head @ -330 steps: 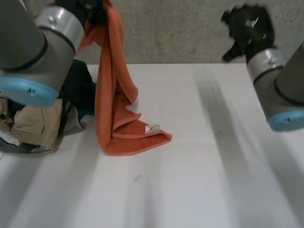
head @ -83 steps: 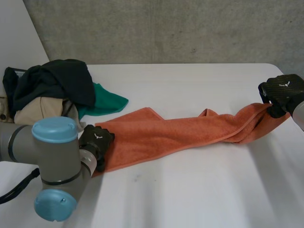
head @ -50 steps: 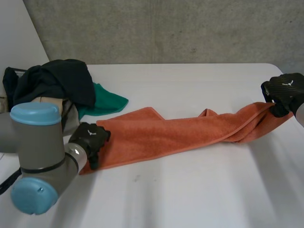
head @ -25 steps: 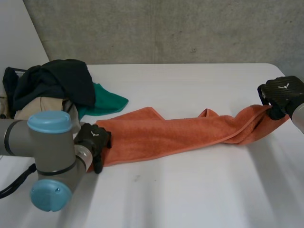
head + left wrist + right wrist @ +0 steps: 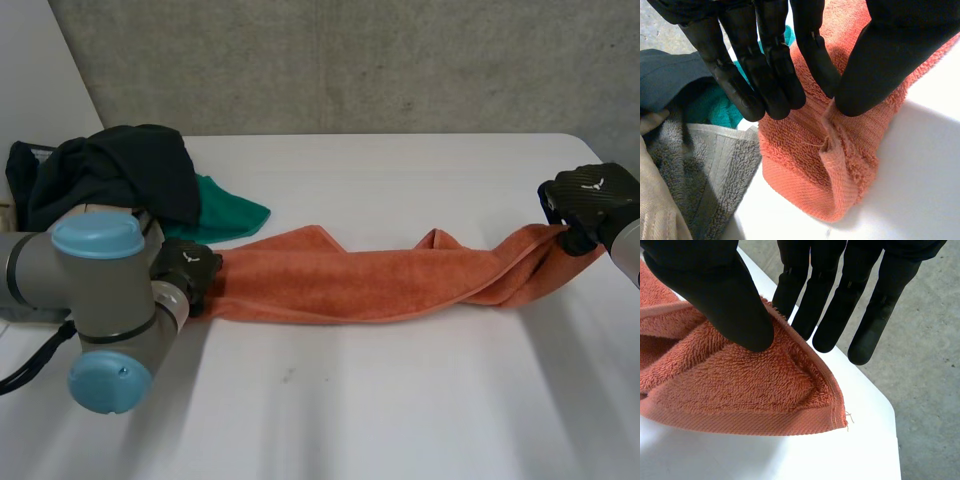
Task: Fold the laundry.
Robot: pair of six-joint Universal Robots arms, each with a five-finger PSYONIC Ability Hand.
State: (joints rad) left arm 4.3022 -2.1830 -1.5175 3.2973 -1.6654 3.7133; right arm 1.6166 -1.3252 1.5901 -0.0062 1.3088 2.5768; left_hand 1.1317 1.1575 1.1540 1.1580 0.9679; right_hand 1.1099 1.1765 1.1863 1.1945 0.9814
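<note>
An orange towel [image 5: 350, 282] lies stretched in a long, loosely twisted band across the white table [image 5: 400, 410]. My left hand [image 5: 187, 268] is at its left end. In the left wrist view the thumb [image 5: 880, 70] and fingers [image 5: 775, 65] pinch a bunched ridge of that end of the towel [image 5: 805, 175]. My right hand [image 5: 590, 200] holds the towel's right end near the table's right edge. There the thumb [image 5: 715, 285] presses on top of a hemmed corner of the towel [image 5: 740, 390] and the fingers [image 5: 840, 305] reach behind it.
A laundry pile sits at the table's left: a dark garment [image 5: 120, 175] on top, a green cloth [image 5: 228, 215] spilling toward the towel. A grey towel [image 5: 715, 165] lies right beside my left hand. Concrete floor [image 5: 925, 390] drops off past the table's corner by my right hand.
My left hand has lowered the towel's left end to the table. The right hand has come down and closed on the towel's right end.
</note>
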